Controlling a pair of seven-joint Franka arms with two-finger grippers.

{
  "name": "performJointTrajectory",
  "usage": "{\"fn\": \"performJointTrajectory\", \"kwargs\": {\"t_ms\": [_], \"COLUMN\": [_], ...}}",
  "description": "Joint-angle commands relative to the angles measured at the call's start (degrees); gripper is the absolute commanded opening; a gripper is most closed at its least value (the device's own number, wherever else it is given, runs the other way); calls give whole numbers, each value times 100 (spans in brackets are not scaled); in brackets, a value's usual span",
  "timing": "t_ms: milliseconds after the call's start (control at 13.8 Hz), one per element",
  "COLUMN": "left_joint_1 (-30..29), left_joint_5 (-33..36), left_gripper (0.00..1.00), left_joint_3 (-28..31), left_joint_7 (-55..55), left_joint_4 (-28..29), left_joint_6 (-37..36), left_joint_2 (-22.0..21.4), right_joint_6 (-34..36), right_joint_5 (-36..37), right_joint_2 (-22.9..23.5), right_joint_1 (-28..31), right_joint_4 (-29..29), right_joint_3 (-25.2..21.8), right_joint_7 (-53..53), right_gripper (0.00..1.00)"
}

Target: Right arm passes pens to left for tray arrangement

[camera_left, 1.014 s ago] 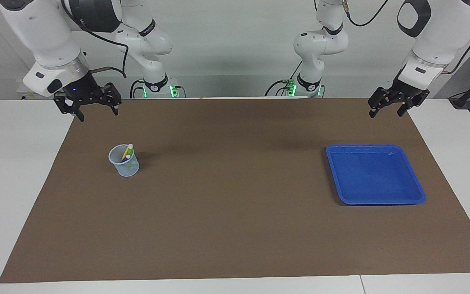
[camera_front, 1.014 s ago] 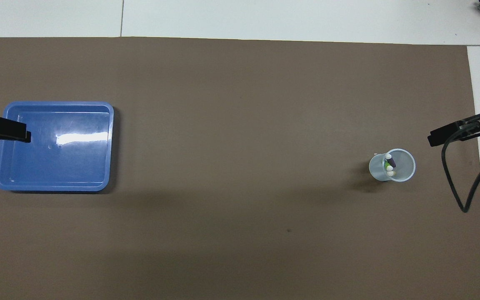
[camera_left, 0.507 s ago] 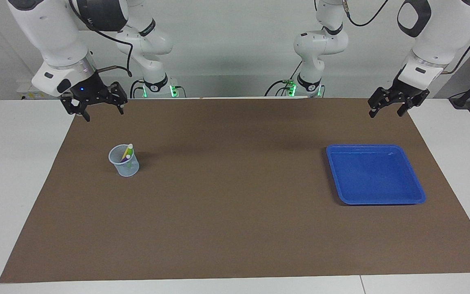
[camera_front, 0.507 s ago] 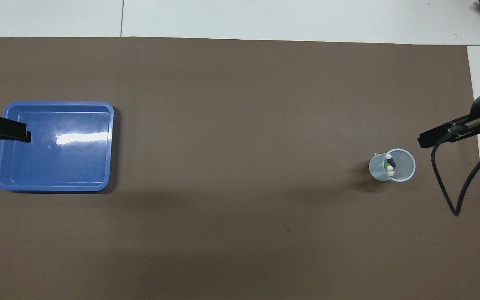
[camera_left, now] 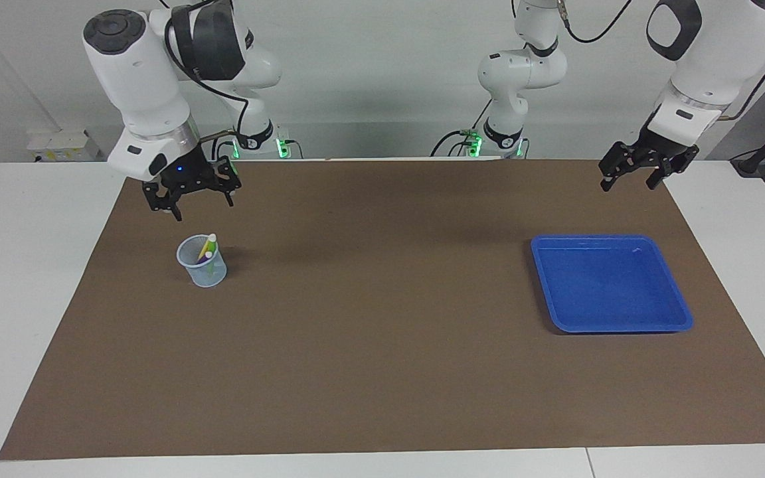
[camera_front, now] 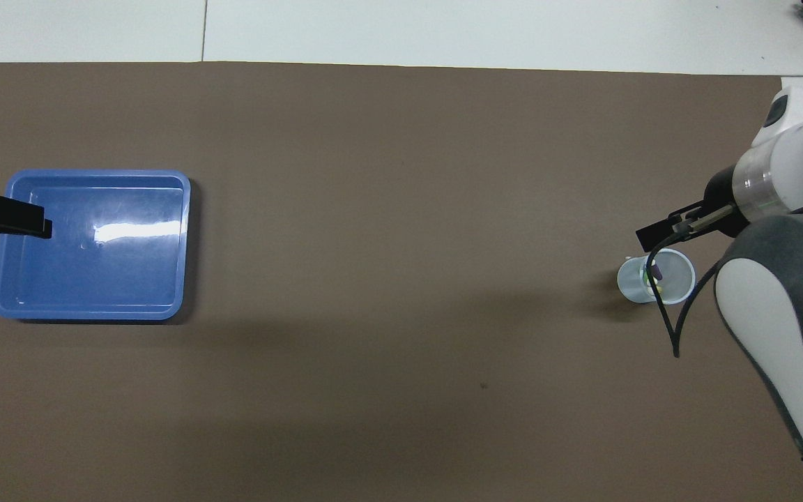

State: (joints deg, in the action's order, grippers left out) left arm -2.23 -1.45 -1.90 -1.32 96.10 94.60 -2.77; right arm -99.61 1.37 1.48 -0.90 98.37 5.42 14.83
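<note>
Moved since a second ago: right tool [camera_left: 192, 197] has swung in from the desk's edge toward the mesh cup [camera_left: 202, 261] and hangs in the air above the mat near the cup, fingers spread wide and empty; nothing else has shifted.
Pens: yellow pen [camera_left: 208, 247], purple pen [camera_front: 655, 265] and green pen [camera_front: 647, 277] stand together in the pale cup, leaning, whitish ends up, at the right arm's end of the desk.
Cup: upright on the brown mat [camera_left: 382, 332], well apart from the tray.
Right tool, overhead: its tip [camera_front: 659, 233] reads just beside the cup's rim, not yet over the opening.
Tray: blue tray [camera_left: 610, 282] sits with no pens in it at the left arm's end of the desk.
Left tool: [camera_left: 633, 170] waits raised near the mat's corner, closer to the robots than the tray; fingers apart, holding nothing.
Stage, as judged: first pick is only starting; no pen lifted or passed.
Doing it well: centre the tool over the tallest pen, likely the yellow one, come straight down, close on its upper part above the rim.
Risk, as judged: the light cup may tip or drag if a finger catches its rim or a neighbouring pen.
</note>
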Motion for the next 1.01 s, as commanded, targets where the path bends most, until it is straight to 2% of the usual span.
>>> {"fn": "performJointTrajectory", "kwargs": {"t_ms": [0, 145, 290, 435, 507, 724, 797, 942], "left_joint_1": [-50, -50, -59, -59, -50, -41, -24, -50], "left_joint_5": [92, 92, 92, 92, 92, 92, 92, 92], "left_gripper": [100, 100, 100, 100, 100, 100, 100, 100], "left_joint_3": [-48, -48, -39, -39, -39, -47, -39, -39], "left_joint_7": [36, 27, 18, 9, 35, 44, -8, -78], "left_joint_4": [31, 40, 57, 58, 58, 58, 58, 58], "left_joint_6": [50, 85, 85, 77, 85, 77, 68, 121], "left_joint_2": [-31, -31, -39, -40, -40, -48, -48, -48], "right_joint_6": [-626, -1172, -1183, -1035, -921, -1138, -1296, -1253], "right_joint_5": [-93, -93, -84, -84, -84, -84, -84, -84], "right_joint_2": [-192, -165, -52, -77, -86, -60, -60, -86], "right_joint_1": [55, 90, 308, 354, 380, 433, 337, 327], "right_joint_4": [821, 1349, 1483, 1589, 1589, 1799, 1957, 2055], "right_joint_3": [-15, -15, -24, -24, -24, -15, -15, -15], "right_joint_7": [275, 266, 283, 275, 257, -66, -442, -516], "right_gripper": [100, 100, 99, 94, 88, 76, 74, 73]}}
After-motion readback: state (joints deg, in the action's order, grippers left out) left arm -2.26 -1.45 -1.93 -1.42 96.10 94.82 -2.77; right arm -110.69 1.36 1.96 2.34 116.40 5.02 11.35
